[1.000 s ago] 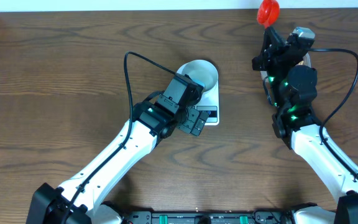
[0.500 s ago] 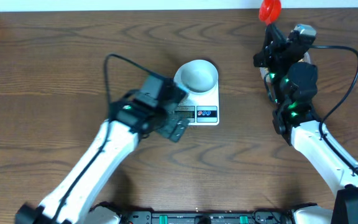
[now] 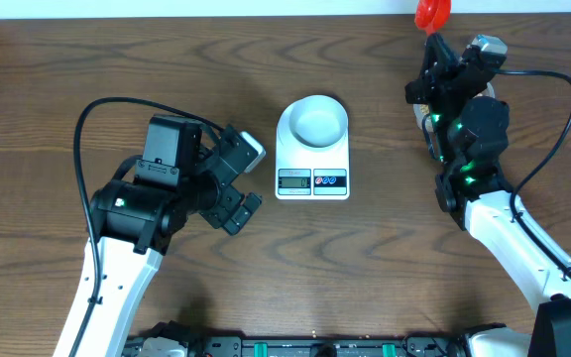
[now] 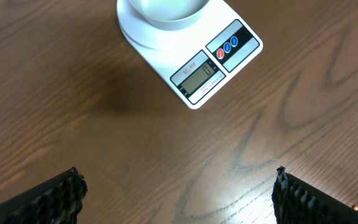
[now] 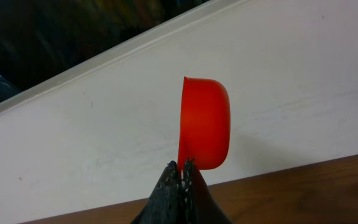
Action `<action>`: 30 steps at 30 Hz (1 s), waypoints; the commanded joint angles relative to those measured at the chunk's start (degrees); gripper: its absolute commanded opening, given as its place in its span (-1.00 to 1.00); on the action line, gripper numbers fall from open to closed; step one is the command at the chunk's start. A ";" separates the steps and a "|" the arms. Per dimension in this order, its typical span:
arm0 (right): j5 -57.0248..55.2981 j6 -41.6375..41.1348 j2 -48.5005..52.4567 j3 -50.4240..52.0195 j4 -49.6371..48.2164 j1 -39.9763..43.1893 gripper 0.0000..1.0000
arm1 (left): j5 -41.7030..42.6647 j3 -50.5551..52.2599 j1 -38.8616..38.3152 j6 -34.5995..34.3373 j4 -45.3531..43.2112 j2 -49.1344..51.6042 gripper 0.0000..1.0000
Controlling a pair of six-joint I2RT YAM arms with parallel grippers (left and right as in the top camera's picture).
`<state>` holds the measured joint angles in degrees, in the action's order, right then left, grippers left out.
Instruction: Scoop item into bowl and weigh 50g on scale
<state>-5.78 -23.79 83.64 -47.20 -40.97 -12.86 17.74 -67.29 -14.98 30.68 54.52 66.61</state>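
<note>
Your left gripper [image 3: 244, 181] hangs spread wide above the wooden table [image 3: 87, 89] at centre left of the overhead frame, left of the scale [image 3: 312, 164] and not touching it; the bowl [image 3: 312, 122] sits on the scale's platform at upper centre; the display [image 4: 197, 73] reads 0, the small print above it too fine to read; at upper right, your right gripper [image 5: 180, 177] pinches a red scoop [image 5: 205, 121] by its handle.

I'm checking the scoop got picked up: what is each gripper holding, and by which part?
The right gripper is shut on the red scoop, pinching it just below the cup; the left gripper is open and empty.
</note>
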 commanded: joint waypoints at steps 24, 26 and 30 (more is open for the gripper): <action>6.21 0.72 -0.04 -1.88 -0.15 0.48 -0.98 | 17.20 -2.43 8.55 22.21 3.21 0.76 0.96; 6.23 0.72 -0.04 -1.88 -0.15 0.46 -0.98 | 17.20 -2.43 8.55 22.21 2.99 1.27 0.96; 6.40 0.72 -0.04 -1.88 -0.13 0.46 -0.98 | 17.18 -2.43 8.57 22.05 2.58 2.69 0.96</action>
<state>-0.34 -23.79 83.64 -47.33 -40.97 -12.86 33.50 -67.96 -6.74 51.53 57.21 68.10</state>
